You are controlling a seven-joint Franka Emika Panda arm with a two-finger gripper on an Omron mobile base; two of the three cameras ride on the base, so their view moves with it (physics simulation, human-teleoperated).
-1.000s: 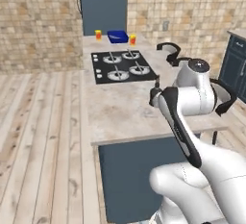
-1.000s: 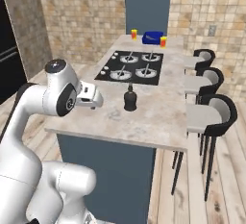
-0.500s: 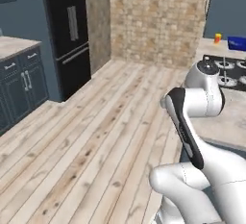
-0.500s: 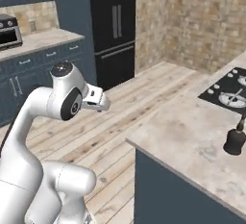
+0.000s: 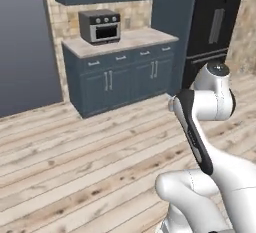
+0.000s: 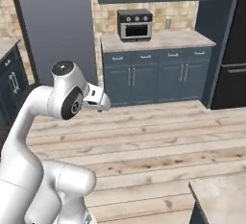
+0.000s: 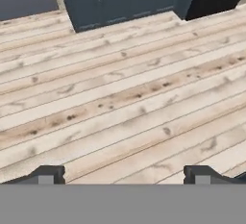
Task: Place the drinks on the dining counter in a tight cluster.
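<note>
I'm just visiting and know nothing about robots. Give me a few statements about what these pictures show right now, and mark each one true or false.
1. A toaster oven sits on the counter above the dark blue cabinets. True.
2. The pincer is holding a bottle. False: its two tips stand wide apart with nothing between them, above bare floor.
3. The floor is made of pale wooden planks. True.
4. The cabinets under the toaster oven are white. False: they are dark blue with light handles.
5. A black fridge stands to the right of the cabinets in the left base view. True.
</note>
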